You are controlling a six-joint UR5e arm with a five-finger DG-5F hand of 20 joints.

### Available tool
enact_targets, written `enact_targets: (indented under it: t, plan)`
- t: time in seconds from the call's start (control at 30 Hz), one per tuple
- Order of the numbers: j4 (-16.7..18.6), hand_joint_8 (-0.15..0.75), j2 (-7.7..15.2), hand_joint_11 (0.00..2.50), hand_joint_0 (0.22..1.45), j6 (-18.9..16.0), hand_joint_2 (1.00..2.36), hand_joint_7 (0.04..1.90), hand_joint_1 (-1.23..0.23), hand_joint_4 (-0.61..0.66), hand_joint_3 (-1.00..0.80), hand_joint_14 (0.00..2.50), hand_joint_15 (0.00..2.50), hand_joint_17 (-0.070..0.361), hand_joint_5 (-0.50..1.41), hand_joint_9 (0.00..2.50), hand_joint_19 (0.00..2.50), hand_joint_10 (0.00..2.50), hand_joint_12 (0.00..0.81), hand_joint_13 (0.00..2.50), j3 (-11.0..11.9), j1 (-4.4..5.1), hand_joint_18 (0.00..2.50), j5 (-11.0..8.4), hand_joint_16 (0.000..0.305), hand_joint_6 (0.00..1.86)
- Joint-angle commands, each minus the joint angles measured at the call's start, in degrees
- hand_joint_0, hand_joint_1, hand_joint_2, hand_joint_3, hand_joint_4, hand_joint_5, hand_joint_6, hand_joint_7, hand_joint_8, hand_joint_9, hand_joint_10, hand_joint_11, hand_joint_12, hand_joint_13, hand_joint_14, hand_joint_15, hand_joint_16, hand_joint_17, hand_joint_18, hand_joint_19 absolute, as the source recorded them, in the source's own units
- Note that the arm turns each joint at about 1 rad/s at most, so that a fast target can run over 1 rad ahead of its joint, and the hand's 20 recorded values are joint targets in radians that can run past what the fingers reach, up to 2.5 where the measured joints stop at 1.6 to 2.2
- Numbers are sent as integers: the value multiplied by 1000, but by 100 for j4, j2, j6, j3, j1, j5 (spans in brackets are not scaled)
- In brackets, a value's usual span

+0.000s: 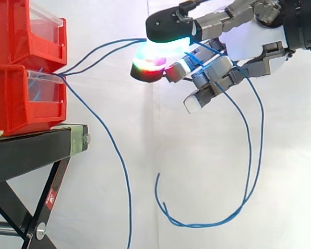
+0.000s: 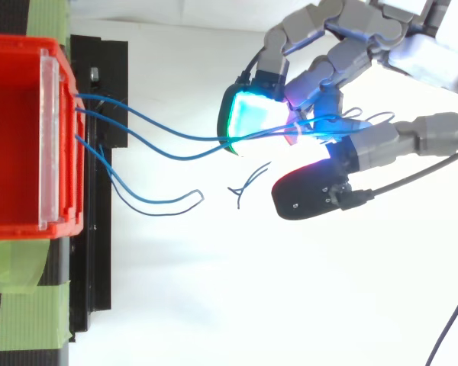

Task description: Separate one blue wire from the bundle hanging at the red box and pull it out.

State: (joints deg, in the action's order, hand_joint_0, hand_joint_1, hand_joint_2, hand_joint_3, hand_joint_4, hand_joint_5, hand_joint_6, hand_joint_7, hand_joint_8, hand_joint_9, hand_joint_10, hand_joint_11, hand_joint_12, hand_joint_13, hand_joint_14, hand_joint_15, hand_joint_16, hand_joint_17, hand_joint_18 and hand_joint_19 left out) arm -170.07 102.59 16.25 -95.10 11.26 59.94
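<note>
Hand (image 1: 243,49) pinches blue wires (image 1: 127,40) — ends inside red box (image 2: 15,229).

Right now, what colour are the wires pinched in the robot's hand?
Blue; the wires show best in the side view.

- The stacked bins (image 1: 20,67): red, with clear front panels.
- The stand (image 1: 31,148): black, patched with green tape (image 2: 27,305).
- The wires (image 1: 128,218): blue.
- The hand (image 1: 243,46): grey and black, its fingertips (image 2: 256,114) glowing cyan, green and red.
- The curtain (image 1: 290,197): white.
</note>
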Motion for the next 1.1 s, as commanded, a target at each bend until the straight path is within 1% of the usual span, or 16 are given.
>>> enact_targets:
  t: [0.0,0.13,0.23,0.37,0.5,0.67,0.9,1.07]
  plan:
    - [0,318,-2,1535,577,1,1008,853,-811,157,-414,943,1485,116,-231,936,727,6,432,886,0,-1,793,0,52,923]
    - [0,332,-2,1528,533,1,1002,849,-748,169,-464,999,1439,121,-230,947,731,3,441,876,0,8,795,0,54,921]
    - [0,336,-2,1524,521,1,1003,847,-705,170,-462,1026,1412,124,-230,957,729,3,443,872,9,-1,795,0,55,921]
    - [0,339,7,1516,518,1,1003,846,-663,169,-461,1033,1396,124,-229,961,739,3,449,870,18,-1,791,0,55,919]
    - [0,334,-2,1500,544,1,1005,844,-631,168,-438,986,1419,120,-224,967,738,7,435,879,18,8,781,0,53,918]
    - [0,324,-2,1487,611,1,1011,850,-634,147,-364,921,1449,112,-218,983,728,5,417,905,18,8,783,0,50,921]
    - [0,320,-2,1482,633,1,1014,848,-671,130,-314,920,1439,112,-217,988,727,4,416,910,18,-1,793,0,50,926]
    - [-9,321,-2,1470,643,1,1017,845,-738,120,-264,881,1477,112,-217,988,725,4,420,910,26,-1,793,0,50,928]
